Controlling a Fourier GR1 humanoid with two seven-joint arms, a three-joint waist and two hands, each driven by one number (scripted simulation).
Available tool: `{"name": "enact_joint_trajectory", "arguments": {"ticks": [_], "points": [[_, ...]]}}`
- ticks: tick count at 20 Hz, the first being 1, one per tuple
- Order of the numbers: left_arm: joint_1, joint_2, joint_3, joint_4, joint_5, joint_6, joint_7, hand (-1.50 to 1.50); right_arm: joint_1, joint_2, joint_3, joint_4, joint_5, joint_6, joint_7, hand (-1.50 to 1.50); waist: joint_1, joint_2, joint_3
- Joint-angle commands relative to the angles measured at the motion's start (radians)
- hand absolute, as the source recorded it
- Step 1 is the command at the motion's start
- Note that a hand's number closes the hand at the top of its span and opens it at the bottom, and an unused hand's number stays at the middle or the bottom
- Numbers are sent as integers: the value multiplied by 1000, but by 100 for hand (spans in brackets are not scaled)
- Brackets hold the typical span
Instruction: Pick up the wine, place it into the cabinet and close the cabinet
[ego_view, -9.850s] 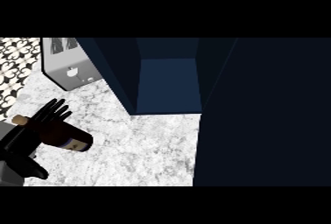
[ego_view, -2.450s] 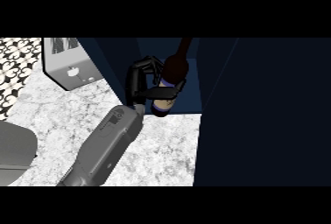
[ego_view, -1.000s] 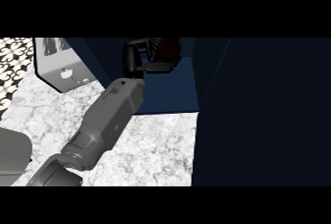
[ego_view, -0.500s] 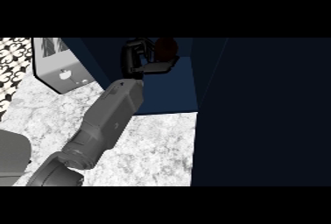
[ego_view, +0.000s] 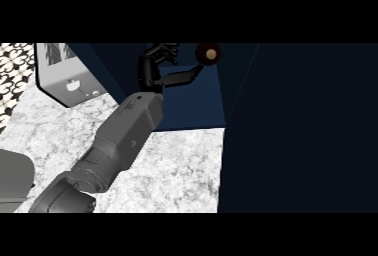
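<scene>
The wine bottle (ego_view: 209, 54) is tipping over inside the dark blue cabinet (ego_view: 193, 107). Its neck points towards me, so only its round brown top and dark shoulder show near the upper edge. My left hand (ego_view: 158, 66) is inside the cabinet just left of the bottle. Its fingers (ego_view: 163, 50) point up and away, and its thumb (ego_view: 182, 76) stretches right, ending just below the bottle. The hand is open and no fingers curl round the bottle. The grey left forearm (ego_view: 131, 131) runs up from the lower left. The right hand does not show.
The open cabinet door (ego_view: 299, 130) is a tall dark panel filling the right side. A grey appliance (ego_view: 68, 75) stands on the marble counter (ego_view: 173, 167) left of the cabinet. A patterned floor (ego_view: 15, 67) lies at the far left.
The left hand held the bottle inside the cabinet half a second ago. Its fingers have since opened and drawn left, leaving the bottle tipping to their right.
</scene>
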Motion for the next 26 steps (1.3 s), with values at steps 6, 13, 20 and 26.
{"name": "enact_joint_trajectory", "arguments": {"ticks": [6, 13, 20, 26], "points": [[60, 20, -7, 65, -35, 25, -37, -150, 33, 4, 4, -69, -45, 4, 11, -150, -10, 9, -4], [45, 26, -32, 87, -74, 82, -25, -150, 4, -2, 12, -100, -39, -13, 67, -150, -19, 9, -5], [49, 20, 20, 53, -35, 82, -60, -150, 16, -5, -19, -41, -74, 21, 0, -150, -26, 16, -4], [68, 62, 9, 58, -58, -8, -60, -150, 35, -4, -7, -34, -55, 36, -31, -150, -15, 13, -4]]}}
